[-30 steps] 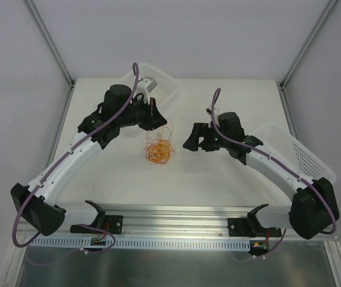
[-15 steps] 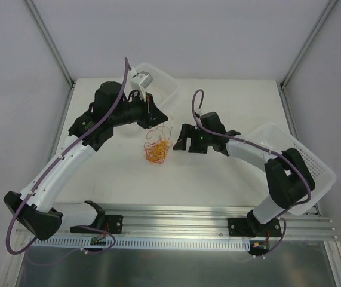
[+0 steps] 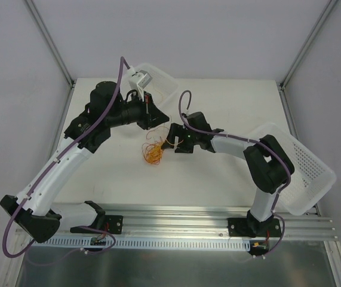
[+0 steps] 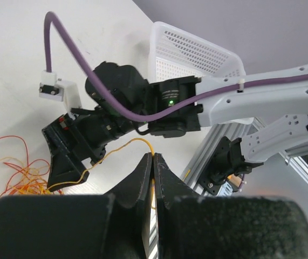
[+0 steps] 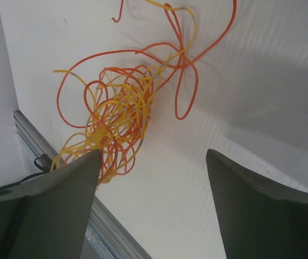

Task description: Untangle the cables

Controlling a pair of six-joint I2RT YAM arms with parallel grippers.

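Left end effector (image 4: 152,157) clamped on one yellow strand (image 4: 136,140); right end effector (image 5: 152,162) agape over the cables (image 5: 118,116). Step, likely: pulling apart. Next: right must pin the clump.

The right gripper (image 3: 175,141) has been swung in toward the cables (image 3: 152,153), which are now just ahead of its spread fingers. The tangle has been moved slightly to the left.
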